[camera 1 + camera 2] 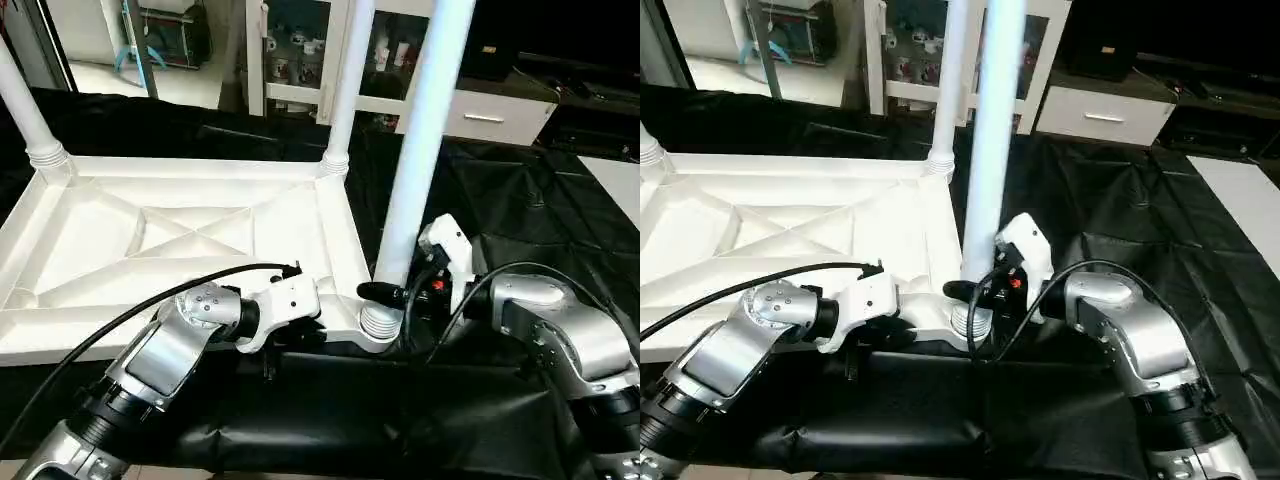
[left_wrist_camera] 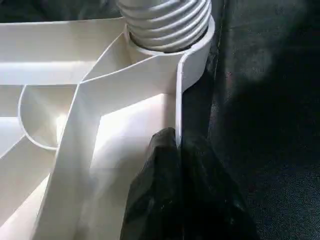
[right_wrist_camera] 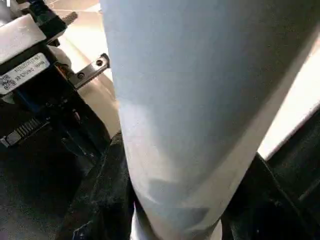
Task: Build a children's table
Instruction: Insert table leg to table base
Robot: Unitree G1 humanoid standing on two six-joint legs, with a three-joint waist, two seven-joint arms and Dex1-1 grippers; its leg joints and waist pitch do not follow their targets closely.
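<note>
Both pincers grip: left pincer (image 2: 176, 150) tabletop rim (image 2: 180, 95), right pincer (image 1: 392, 294) leg (image 1: 425, 130).

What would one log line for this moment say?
left fingers: shut on tabletop edge | right fingers: around near-corner leg above socket | legs standing: three | near-left socket: empty

All three standing legs (image 1: 425, 140) run out past the top or left edge. The tabletop (image 1: 150, 235) is cut off at left, its near rim partly hidden behind the left arm.
</note>
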